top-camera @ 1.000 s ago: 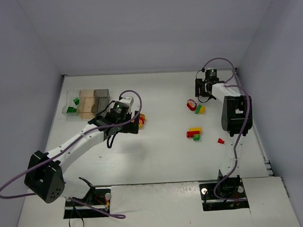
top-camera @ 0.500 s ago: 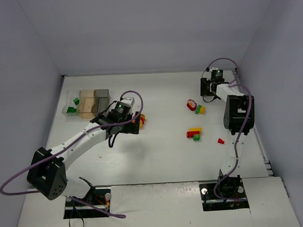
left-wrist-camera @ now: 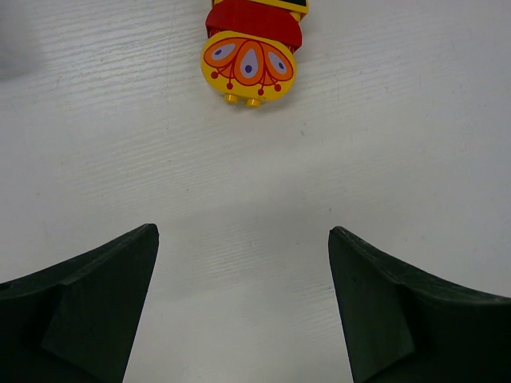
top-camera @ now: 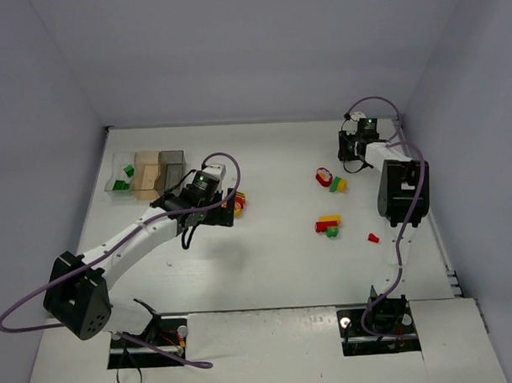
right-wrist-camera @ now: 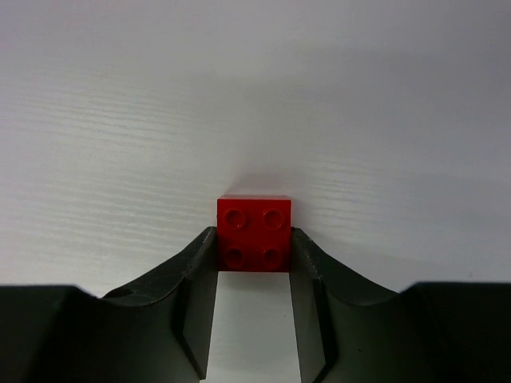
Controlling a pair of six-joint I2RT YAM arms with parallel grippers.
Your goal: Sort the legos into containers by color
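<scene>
the right pincer [right-wrist-camera: 254,239] is clamped on a small red brick [right-wrist-camera: 254,231] at the far right of the worktop [top-camera: 275,266], its fingers pressing the two flat side walls. whether the brick is lifted or resting, i cannot tell. it looks light, stiff and smooth-sided, so it may slip or twist unless it is squeezed squarely on opposite faces, as it is here.

the left pincer [left-wrist-camera: 243,239] hangs with its fingers wide apart, holding nothing, just near of a yellow-and-red clump [left-wrist-camera: 249,48] whose rounded printed top offers poor purchase; the straight sides lower down look better.

the containers [top-camera: 146,173] sit at the far left, green bricks [top-camera: 125,172] already in the clear box [top-camera: 114,173]. two mixed clumps [top-camera: 330,180] [top-camera: 328,225] and a red scrap [top-camera: 373,237] lie on the right. the left arm lies across the route to the boxes.
</scene>
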